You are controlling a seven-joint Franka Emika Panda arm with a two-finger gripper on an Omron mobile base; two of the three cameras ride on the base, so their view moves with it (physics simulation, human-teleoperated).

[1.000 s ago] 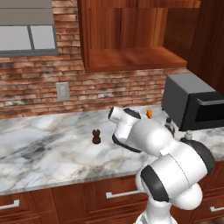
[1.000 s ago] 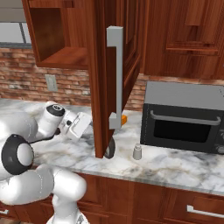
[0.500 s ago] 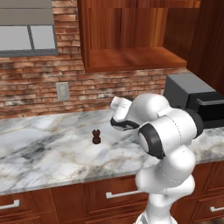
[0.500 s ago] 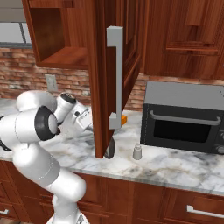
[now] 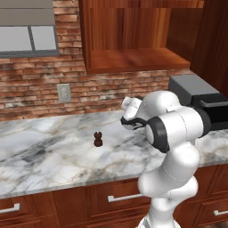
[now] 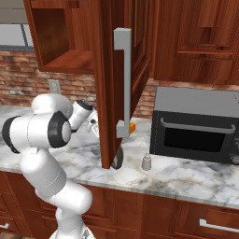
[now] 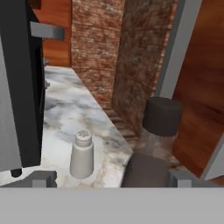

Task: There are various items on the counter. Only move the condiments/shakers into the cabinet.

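Three shakers stand on the marble table (image 5: 53, 151): the brown mill (image 5: 97, 139) alone out on the open slab, the pale shaker (image 7: 82, 154) before the black microwave (image 6: 196, 126), and the dark bottle (image 7: 159, 127) near it by the open cabinet door (image 6: 109, 84). The tool (image 7: 107, 178) hangs low just short of the bottle with its jaws spread wide and nothing between them. Above, the cabinet (image 5: 133, 40) shelf is bare, and the orange wedge (image 6: 132, 127) lies behind the door.
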